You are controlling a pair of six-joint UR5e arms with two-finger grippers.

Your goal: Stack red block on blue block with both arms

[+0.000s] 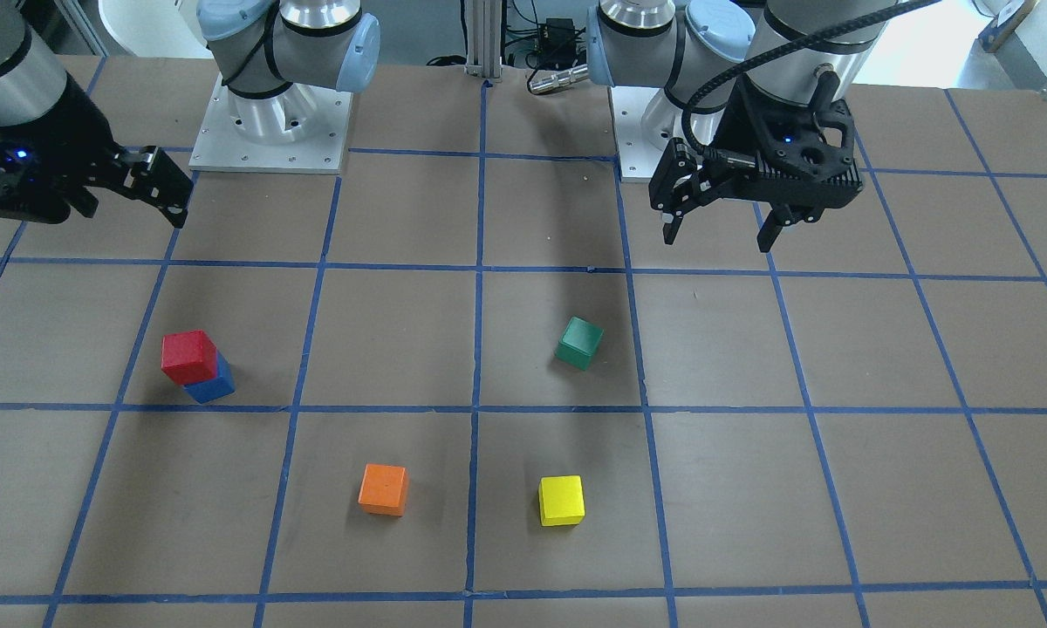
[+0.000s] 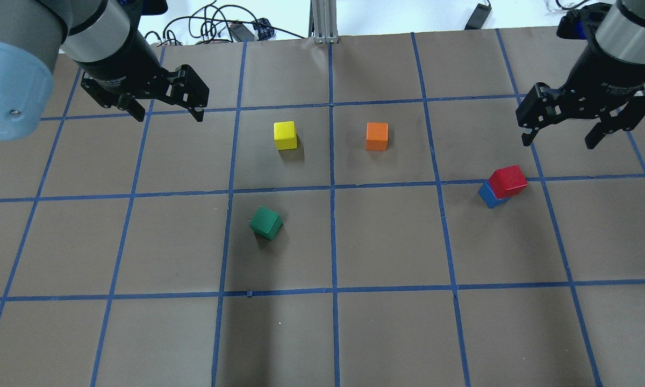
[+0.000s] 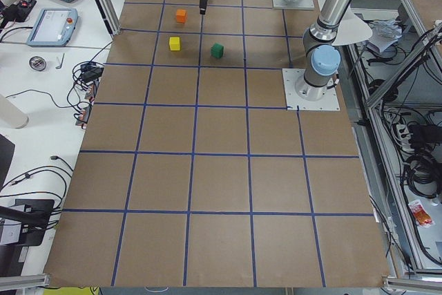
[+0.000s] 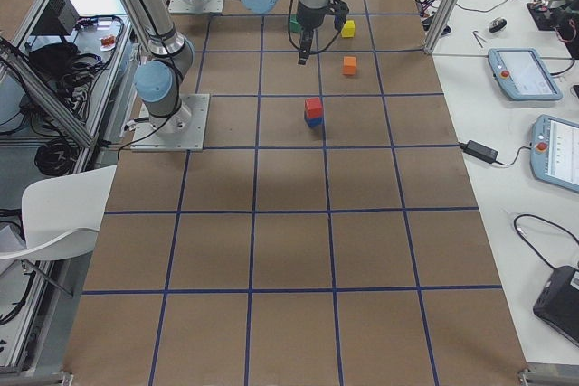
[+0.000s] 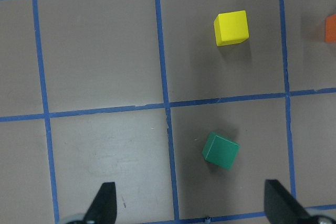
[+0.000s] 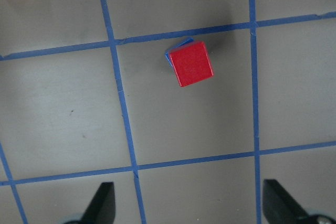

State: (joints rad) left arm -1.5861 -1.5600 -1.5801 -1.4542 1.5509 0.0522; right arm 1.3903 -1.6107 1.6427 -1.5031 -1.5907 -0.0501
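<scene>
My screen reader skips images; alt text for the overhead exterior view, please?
The red block sits on the blue block at the view's right. The left gripper and right gripper hang open; yellow block, orange block, green block lie apart.

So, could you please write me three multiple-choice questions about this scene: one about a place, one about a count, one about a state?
1. Where is the red block?
A) on the blue block
B) lying apart from all others
C) held in the air

2. How many blocks are in view?
A) three
B) five
C) seven

3. The right hand is:
A) open and empty
B) shut on the red block
C) shut on nothing

Answers:
1 A: the overhead view shows red sitting on blue.
2 B: red, blue, the green block, the orange block and the yellow block.
3 A: its fingers stand wide apart with nothing between them.
</scene>
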